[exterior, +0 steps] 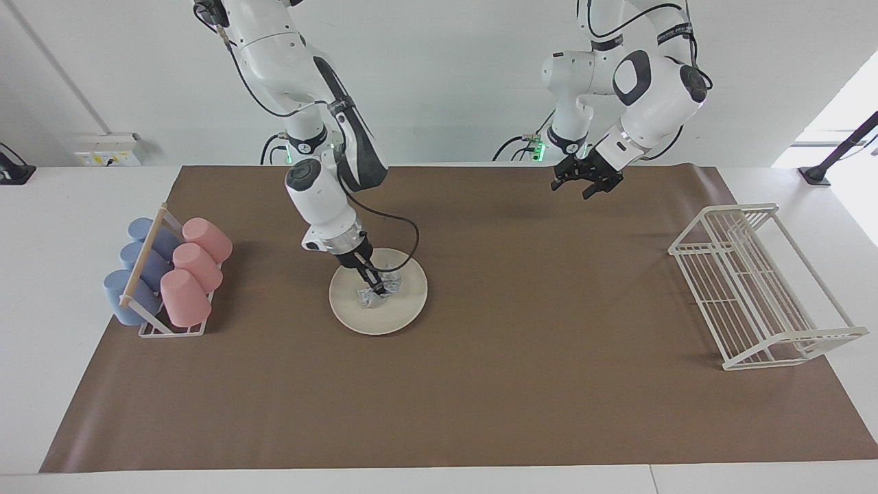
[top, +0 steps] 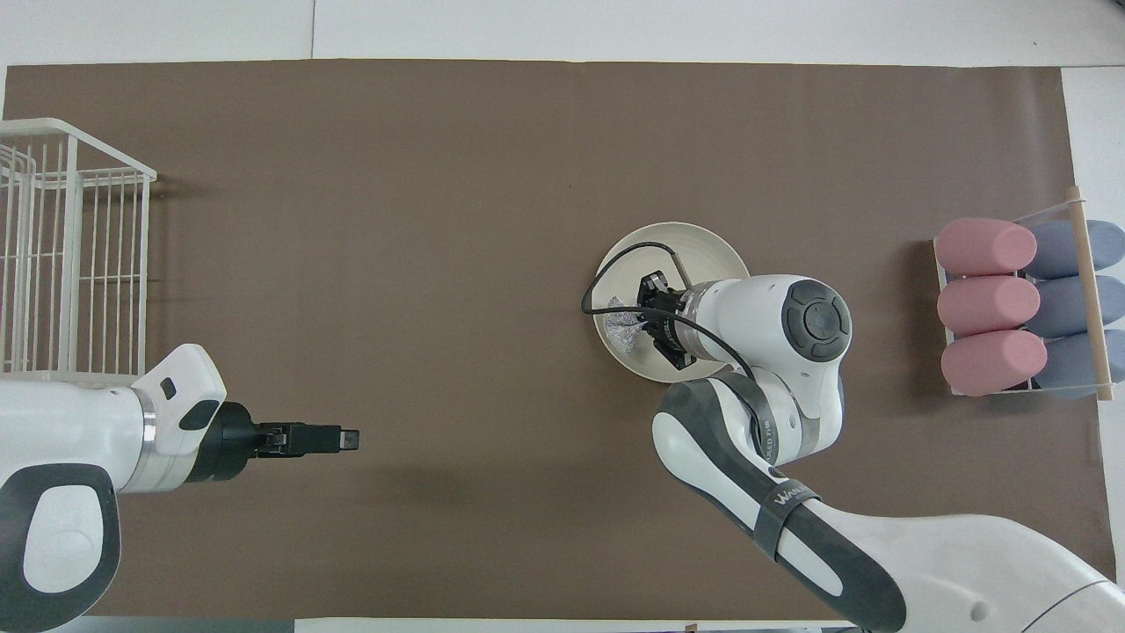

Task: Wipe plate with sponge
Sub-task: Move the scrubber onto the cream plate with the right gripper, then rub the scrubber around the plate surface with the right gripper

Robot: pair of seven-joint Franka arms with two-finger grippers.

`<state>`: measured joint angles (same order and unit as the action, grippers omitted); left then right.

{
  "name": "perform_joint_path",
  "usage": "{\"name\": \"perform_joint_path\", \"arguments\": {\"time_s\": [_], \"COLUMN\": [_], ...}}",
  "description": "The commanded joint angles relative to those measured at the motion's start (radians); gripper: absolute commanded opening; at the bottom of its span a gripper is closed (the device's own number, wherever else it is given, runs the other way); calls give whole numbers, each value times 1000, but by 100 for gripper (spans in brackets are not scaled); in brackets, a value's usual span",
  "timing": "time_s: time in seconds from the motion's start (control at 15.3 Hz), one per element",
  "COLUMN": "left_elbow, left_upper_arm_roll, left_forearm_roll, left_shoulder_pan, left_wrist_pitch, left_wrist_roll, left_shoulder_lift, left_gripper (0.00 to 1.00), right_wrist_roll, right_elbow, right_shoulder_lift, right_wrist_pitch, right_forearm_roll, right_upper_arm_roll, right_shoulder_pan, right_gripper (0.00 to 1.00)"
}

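Sponge (exterior: 379, 289) pinched in right gripper (exterior: 374, 283), pressed down onto the plate (exterior: 405, 312) so it can scrub, plate beside the cup rack (exterior: 167, 274); left gripper (exterior: 588, 184) spread, empty, waiting clear.

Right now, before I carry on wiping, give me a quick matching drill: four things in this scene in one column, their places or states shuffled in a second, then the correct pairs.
Things:
1. sponge
2. left gripper
3. pink cups
4. wire rack

Places or states:
A. open, holding nothing, over the mat
B. lying in a holder beside blue cups
C. pinched in the right gripper, on the plate
D. standing at the left arm's end of the table

Pairs: 1-C, 2-A, 3-B, 4-D
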<state>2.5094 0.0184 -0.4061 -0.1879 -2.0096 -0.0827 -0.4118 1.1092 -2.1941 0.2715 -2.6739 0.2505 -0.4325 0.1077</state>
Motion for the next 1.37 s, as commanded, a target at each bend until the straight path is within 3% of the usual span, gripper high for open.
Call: {"name": "perform_joint_path", "arguments": {"time_s": [0.0, 0.26, 0.65, 1.31], "left_elbow": [-11, -26, -27, -38], "left_upper_arm_roll": [-8, -8, -8, -8], "left_forearm_roll": [41, 62, 62, 62], "left_shoulder_pan": [19, 21, 21, 24], "left_wrist_pitch": [12, 12, 11, 11], "left_wrist_roll": [55, 61, 81, 83], "left_shoulder_lift": [-4, 8, 8, 19], "left_gripper": [100, 100, 100, 100], "right_wrist_roll": [-48, 53, 277, -118], "right_elbow": [-33, -35, -33, -46], "right_shoulder_lift": [17, 20, 38, 40], "right_wrist_pitch": [-20, -21, -87, -72], "right_forearm_roll": [-8, -8, -7, -7], "right_upper_arm_roll": [-9, -12, -12, -6], "right_shoulder_pan": [29, -3, -141, 35], "right_gripper": [0, 0, 0, 0]}}
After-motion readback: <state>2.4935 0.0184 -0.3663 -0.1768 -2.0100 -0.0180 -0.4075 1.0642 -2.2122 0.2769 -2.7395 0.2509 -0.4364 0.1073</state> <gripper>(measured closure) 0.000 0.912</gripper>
